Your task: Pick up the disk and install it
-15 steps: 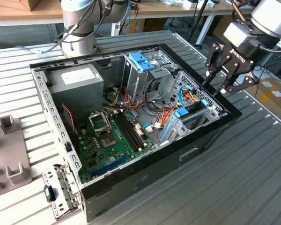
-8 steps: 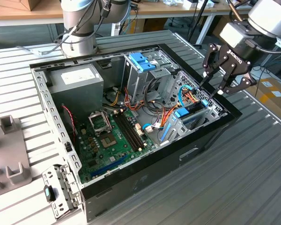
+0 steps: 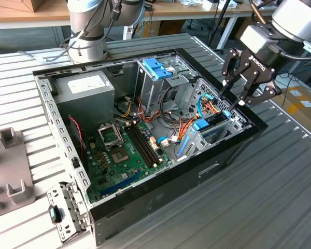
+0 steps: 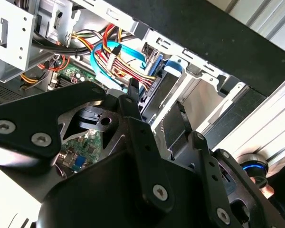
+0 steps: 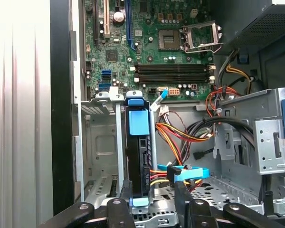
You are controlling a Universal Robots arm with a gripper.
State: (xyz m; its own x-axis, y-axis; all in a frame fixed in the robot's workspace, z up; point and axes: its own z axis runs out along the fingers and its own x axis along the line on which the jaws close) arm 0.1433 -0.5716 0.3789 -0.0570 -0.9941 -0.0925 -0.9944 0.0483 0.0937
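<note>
Over the open computer case (image 3: 233,148), at the exterior view's right, the arm is reaching down with its gripper (image 3: 234,102) tilted toward the drive bay (image 5: 97,156). Its fingers (image 3: 229,85) are hanging spread apart, grasping nothing. Just beneath their tips, the disk (image 5: 138,156) is sitting on edge in that metal bay.
</note>
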